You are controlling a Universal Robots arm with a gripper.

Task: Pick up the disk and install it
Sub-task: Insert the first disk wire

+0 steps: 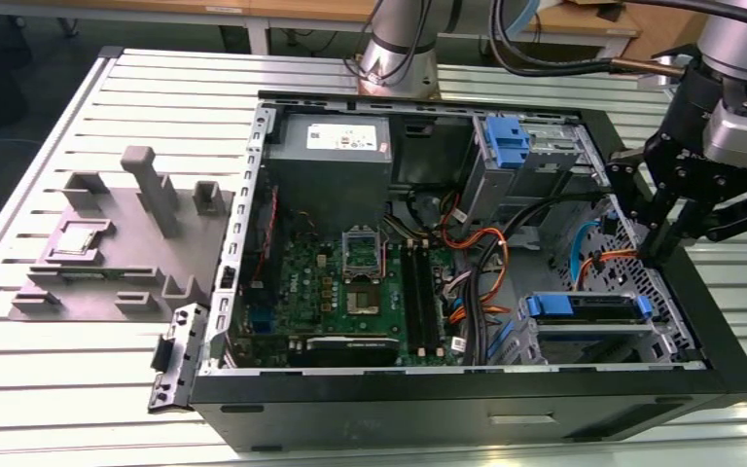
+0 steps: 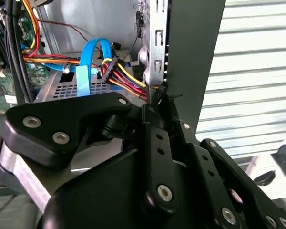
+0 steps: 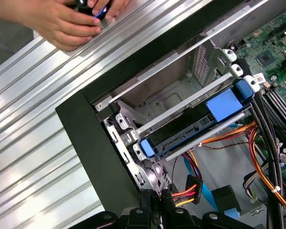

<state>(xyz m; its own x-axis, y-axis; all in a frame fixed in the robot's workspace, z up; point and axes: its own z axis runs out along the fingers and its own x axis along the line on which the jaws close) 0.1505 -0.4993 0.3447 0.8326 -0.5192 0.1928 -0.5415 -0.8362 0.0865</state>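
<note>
On the slotted metal surface (image 1: 75, 370), the open computer case (image 1: 478, 409) lay on its side. Its drive cage (image 1: 594, 342) sat in the corner toward the exterior view's right. The disk (image 1: 586, 307) lay inside that cage with its blue carrier rails at the cage mouth. Judged from the first wrist view, it appeared seated.

The claw (image 1: 665, 238) hung over the case's side wall on the exterior view's right, apart from the disk. It was mostly closed, with the end of the power cable bundle between its fingertips (image 2: 159, 95).

Hazards, as judged:
- The fingertips stood around the end of the red, yellow and black power cable bundle (image 2: 124, 78). Any sideways travel could snag it and strain its connector.
- The blue data cable (image 2: 88, 62) looped near that bundle and could catch likewise.
- The case wall lay close to the claw, so a careless descent could strike it.
- If the rails were not fully latched, the disk could shift in the cage.
- A person's hand (image 3: 66, 21) rested on the surface outside the case, so arm motion that way risked contact.
</note>
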